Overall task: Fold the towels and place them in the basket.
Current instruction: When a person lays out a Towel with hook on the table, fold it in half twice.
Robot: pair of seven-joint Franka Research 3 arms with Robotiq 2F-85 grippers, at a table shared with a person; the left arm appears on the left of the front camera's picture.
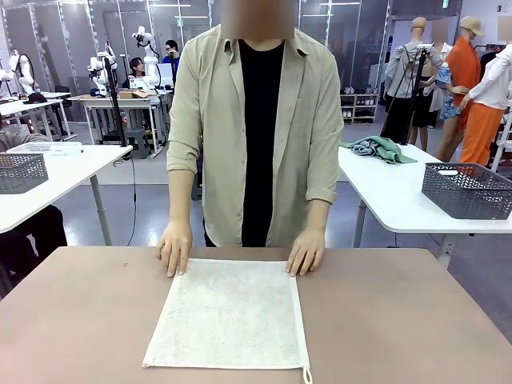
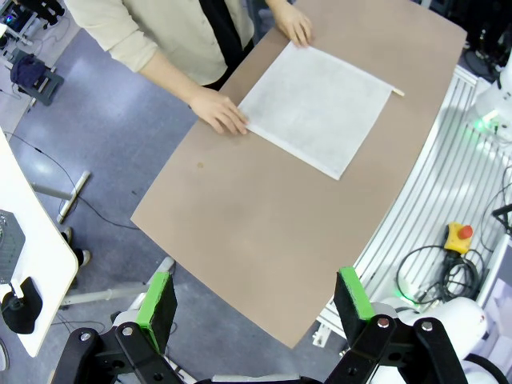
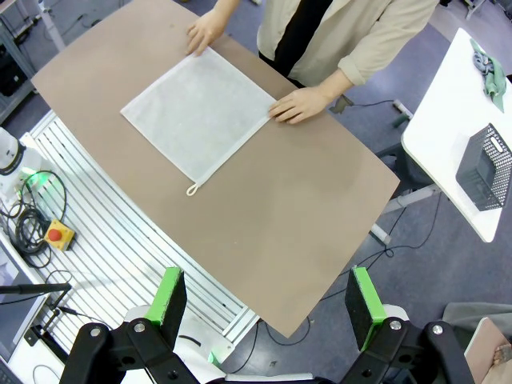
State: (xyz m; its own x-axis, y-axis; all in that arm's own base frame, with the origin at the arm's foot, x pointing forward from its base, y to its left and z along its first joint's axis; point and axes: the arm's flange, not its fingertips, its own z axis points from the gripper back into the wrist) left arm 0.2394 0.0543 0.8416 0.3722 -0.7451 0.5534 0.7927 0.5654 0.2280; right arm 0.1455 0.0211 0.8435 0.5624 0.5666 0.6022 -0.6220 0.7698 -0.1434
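Note:
A cream-white towel (image 1: 230, 314) lies spread flat in the middle of the brown table (image 1: 80, 312), a small loop at its near right corner. A person across the table presses one hand (image 1: 174, 248) on the towel's far left corner and the other hand (image 1: 305, 251) on its far right corner. My left gripper (image 2: 256, 300) hangs open high above the table's left end, far from the towel (image 2: 316, 106). My right gripper (image 3: 268, 296) hangs open high above the right end, also far from the towel (image 3: 200, 116). A dark grey wire basket (image 1: 468, 190) stands on the white table to the right.
A second dark basket (image 1: 20, 172) sits on a white table at the left. A crumpled green cloth (image 1: 380, 148) lies on the right white table. Cables and a red stop button (image 3: 56, 234) lie beside the brown table on the robot's side.

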